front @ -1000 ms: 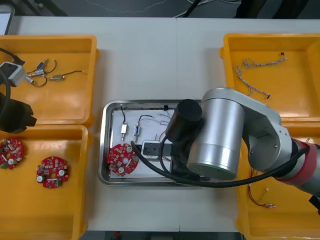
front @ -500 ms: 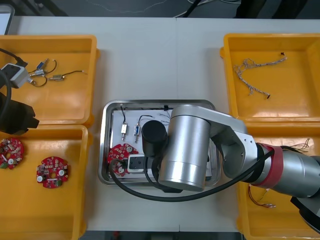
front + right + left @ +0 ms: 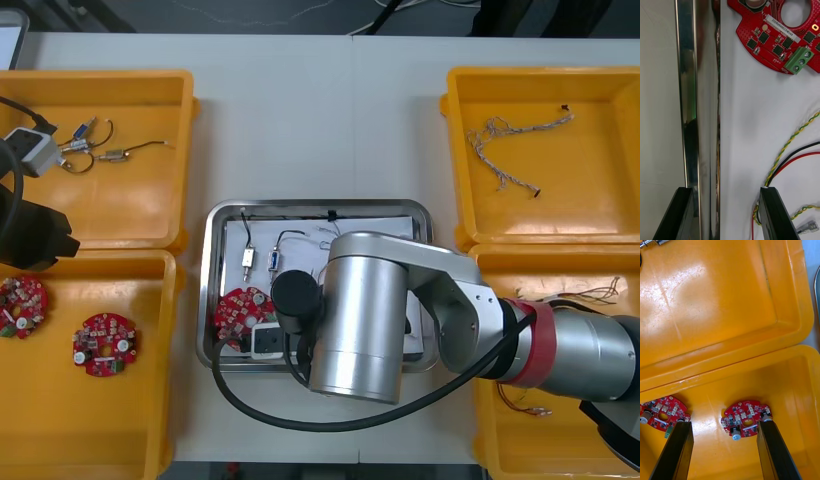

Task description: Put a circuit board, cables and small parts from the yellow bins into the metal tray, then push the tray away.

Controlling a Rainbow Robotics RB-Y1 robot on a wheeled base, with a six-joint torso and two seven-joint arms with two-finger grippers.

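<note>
The metal tray (image 3: 222,222), white inside, lies mid-table and holds a round red circuit board (image 3: 238,310), two small metal parts (image 3: 247,258) and cables. My right arm (image 3: 360,320) covers its near half. In the right wrist view my right gripper (image 3: 725,210) is open, its fingers (image 3: 679,213) straddling the tray's shiny wall (image 3: 696,112): one outside over the table, one inside. Ahead of the inner finger lie the board (image 3: 778,33) and red, black and yellow cables (image 3: 793,150). My left gripper (image 3: 724,450) hangs open over the border between the two left bins.
The far left yellow bin (image 3: 150,85) holds small metal parts on wires (image 3: 90,145); the near left bin (image 3: 165,300) holds two boards (image 3: 104,345). A twisted cable (image 3: 510,150) lies in the far right bin, red and yellow cables (image 3: 520,395) in the near right bin.
My right arm has swung left and toward the near side of the tray, from over its right half to the middle of its near side. The left arm has stayed still.
</note>
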